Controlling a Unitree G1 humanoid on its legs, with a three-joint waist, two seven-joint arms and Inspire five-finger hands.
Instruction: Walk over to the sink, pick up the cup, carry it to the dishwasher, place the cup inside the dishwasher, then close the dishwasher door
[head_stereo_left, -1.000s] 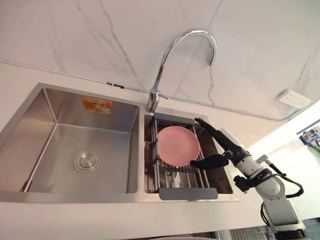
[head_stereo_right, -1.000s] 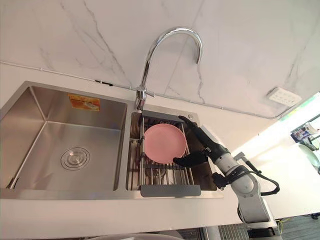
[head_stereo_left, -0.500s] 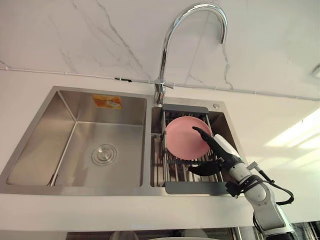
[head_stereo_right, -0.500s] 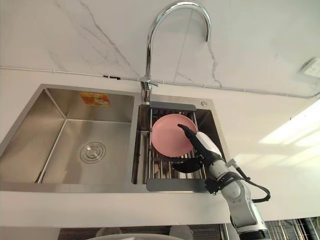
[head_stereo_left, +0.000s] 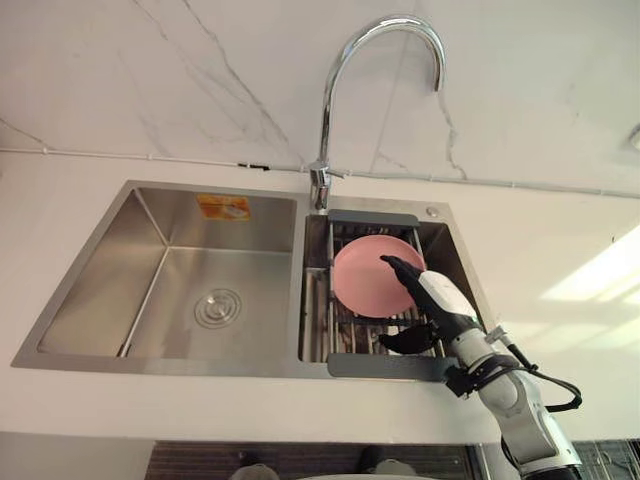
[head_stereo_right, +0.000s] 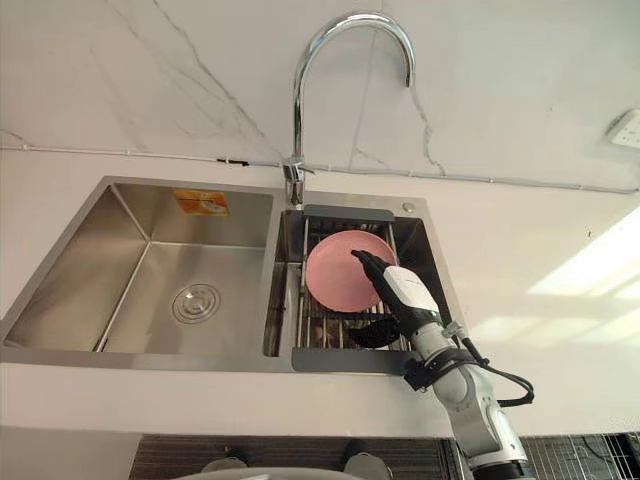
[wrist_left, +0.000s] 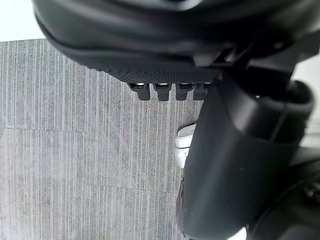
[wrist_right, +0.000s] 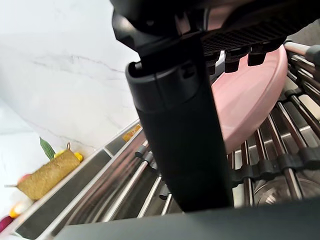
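Note:
A pink plate (head_stereo_left: 365, 278) leans on a metal drying rack (head_stereo_left: 345, 335) in the sink's right basin. My right hand (head_stereo_left: 432, 297) reaches in from the lower right and is open. Its straight fingers lie across the plate's right side, and its thumb (head_stereo_left: 408, 340) spreads out low over the rack bars. In the right wrist view the plate (wrist_right: 250, 100) sits just past the right hand (wrist_right: 175, 125). My left hand (wrist_left: 240, 150) hangs open over grey carpet, holding nothing.
The steel left basin (head_stereo_left: 200, 300) has a round drain. A tall curved faucet (head_stereo_left: 335, 100) rises behind the divider, in front of a marble wall. White counter surrounds the sink (head_stereo_left: 160, 375). A woven holder with fruit (wrist_right: 47, 175) stands on the counter.
The camera has shifted, so the sink sits squarer in view. My right hand has moved from the plate's right edge in over the plate, staying open.

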